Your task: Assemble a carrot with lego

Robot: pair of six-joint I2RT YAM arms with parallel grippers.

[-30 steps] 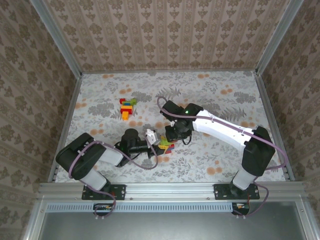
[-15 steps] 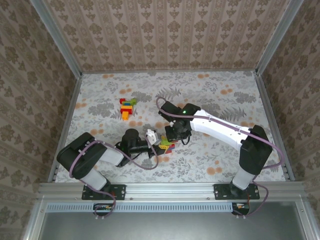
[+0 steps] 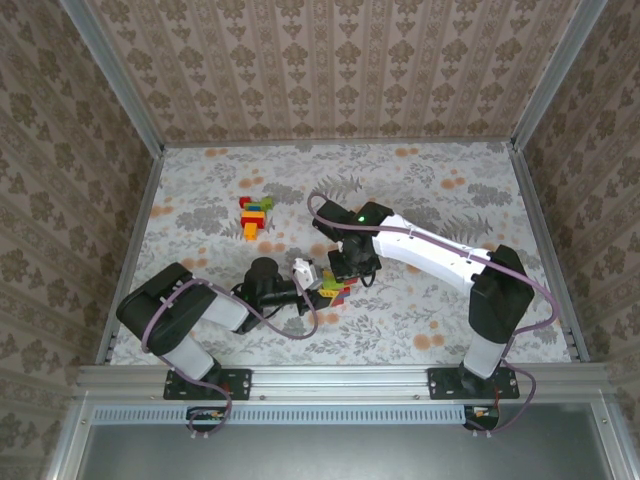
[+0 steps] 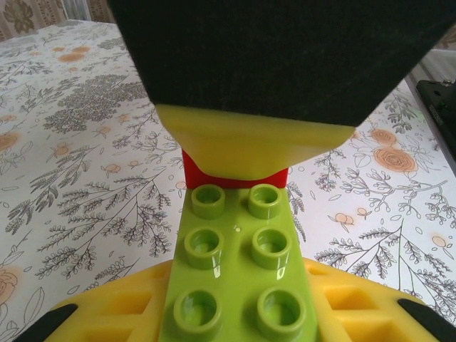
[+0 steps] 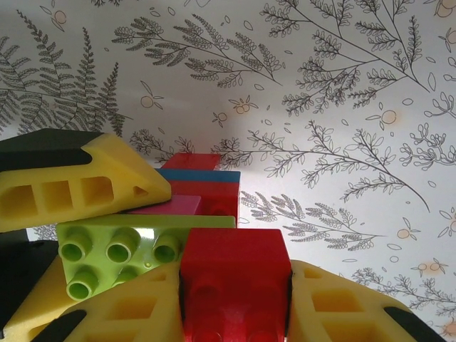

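In the left wrist view, my left gripper is shut on a lime green lego plate, its yellow pads on either side. A red lego brick sits at the plate's far end, under the right gripper's yellow pad. My right gripper is shut on a red brick that touches the green plate. Behind it stands a red, blue and magenta stack. From above, both grippers meet over this cluster in mid-table.
A second small pile of red, yellow, green and orange bricks lies at the back left on the flowered tablecloth. Patterned walls with metal rails enclose the table on three sides.
The right arm has shifted slightly to the left, and its gripper has edged closer to the left gripper. Both stay shut on their bricks, and the left arm holds still.
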